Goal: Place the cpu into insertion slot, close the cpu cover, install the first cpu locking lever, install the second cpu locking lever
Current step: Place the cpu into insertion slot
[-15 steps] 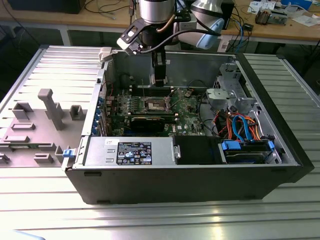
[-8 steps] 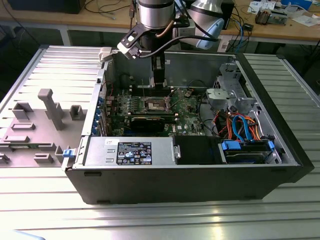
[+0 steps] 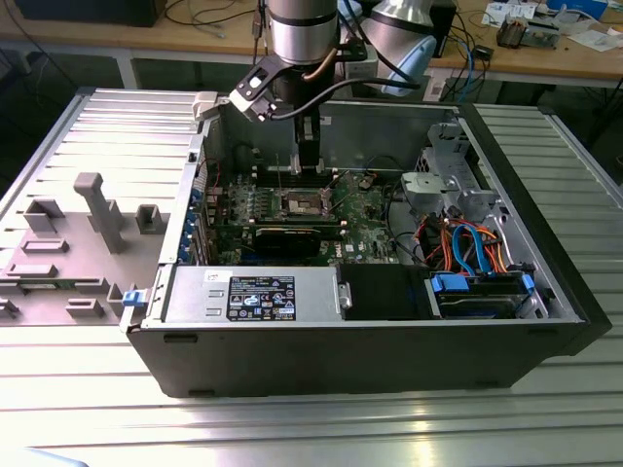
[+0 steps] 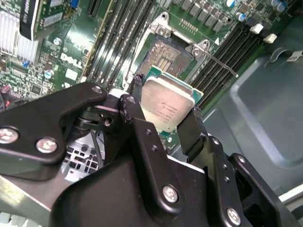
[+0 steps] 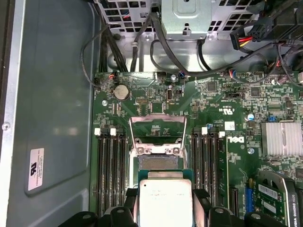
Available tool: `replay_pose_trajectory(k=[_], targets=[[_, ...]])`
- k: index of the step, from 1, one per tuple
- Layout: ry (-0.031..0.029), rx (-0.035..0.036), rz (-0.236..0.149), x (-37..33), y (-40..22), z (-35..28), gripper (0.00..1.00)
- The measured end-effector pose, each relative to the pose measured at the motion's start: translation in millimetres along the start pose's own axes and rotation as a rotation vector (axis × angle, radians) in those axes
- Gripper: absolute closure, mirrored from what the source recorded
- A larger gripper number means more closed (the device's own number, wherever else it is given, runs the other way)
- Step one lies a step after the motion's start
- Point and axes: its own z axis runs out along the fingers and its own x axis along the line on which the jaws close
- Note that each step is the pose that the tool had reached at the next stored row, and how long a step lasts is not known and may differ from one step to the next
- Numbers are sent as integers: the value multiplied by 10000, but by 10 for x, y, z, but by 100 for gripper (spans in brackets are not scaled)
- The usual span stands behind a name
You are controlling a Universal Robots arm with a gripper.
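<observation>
Over the green board [image 5: 142,92], the gripper [image 4: 164,103] is clamped on two edges of the chip [image 5: 164,201], held near the bare socket [image 5: 158,163] but not yet in it; the cover [image 5: 156,117] stands flipped open. Placing is the step in hand; seating likely calls for squaring the chip to the socket's rim and lowering it flat.

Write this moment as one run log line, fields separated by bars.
jaws: shut on cpu | cpu: held near insertion slot, not seated | insertion slot: empty | cpu cover: open, raised
</observation>
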Motion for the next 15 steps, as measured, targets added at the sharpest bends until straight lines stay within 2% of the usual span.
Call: replay_pose_trajectory(k=[13,14,15], targets=[[2,-2,0,0,0,5,45],[5,-4,1,0,-1,19,45],[2,-2,0,-2,-9,105,45]])
